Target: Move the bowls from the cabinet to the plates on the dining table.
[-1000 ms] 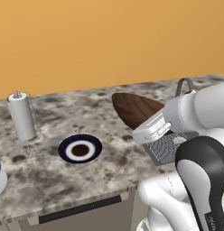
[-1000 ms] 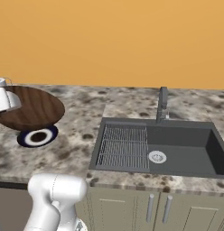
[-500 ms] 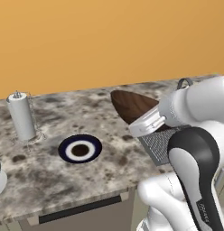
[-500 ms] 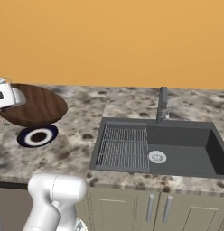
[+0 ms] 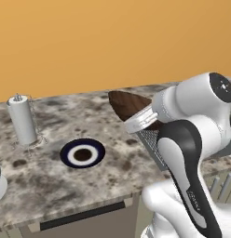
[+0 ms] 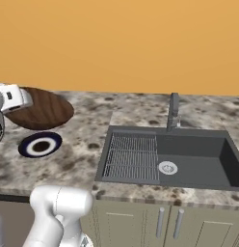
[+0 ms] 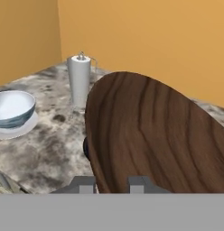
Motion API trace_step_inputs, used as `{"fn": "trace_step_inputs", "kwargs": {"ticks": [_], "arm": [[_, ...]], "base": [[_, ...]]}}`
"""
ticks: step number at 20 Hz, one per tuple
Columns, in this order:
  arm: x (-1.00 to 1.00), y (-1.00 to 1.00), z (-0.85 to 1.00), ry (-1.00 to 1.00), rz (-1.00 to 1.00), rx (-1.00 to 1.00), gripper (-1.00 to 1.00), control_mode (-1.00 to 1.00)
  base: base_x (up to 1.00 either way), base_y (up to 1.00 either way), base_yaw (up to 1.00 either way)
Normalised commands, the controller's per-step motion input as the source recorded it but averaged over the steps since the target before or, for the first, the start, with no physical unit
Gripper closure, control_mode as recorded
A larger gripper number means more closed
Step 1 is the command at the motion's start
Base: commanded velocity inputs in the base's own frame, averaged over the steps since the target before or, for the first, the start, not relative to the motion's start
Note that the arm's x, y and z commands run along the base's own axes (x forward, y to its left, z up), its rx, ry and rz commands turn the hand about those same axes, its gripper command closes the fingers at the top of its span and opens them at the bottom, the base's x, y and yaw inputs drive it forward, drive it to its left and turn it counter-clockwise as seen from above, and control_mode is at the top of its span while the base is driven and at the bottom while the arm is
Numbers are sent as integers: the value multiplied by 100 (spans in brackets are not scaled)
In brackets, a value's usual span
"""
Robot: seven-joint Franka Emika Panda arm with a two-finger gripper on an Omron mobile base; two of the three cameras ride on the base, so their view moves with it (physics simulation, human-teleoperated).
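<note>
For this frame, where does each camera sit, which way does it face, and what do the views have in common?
Left base view: behind the arm on its left, looking forward and down at the stone-topped dining table, the dark-rimmed plate and the paper towel roll; the white arm rises lower right.
Right base view: behind on the right, over the sink and faucet; the arm shows lower left.
Hand view: looks along the pincer, shut on the wooden bowl; beyond sits the white-and-blue bowl.
Shared: wooden bowl and table in all three views; plate in both base views.

Two bowls (image 7: 150, 135) (image 7: 13, 107), perhaps two plates (image 5: 82, 153) (image 7: 14, 131), one paper-towel roll (image 5: 23, 120)
</note>
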Motion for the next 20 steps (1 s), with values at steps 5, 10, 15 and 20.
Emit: {"fn": "trace_step_inputs", "kwargs": {"ticks": [5,10,15,20], "arm": [[2,49,-35,0,0,-13,100,-100],[17,8,-30,0,0,-7,100,-100],[36,0,-19,2,2,8,100,-100],[40,9,-49,4,4,6,100,-100]], "base": [[0,0,0],[0,0,0],[0,0,0],[0,0,0]]}}
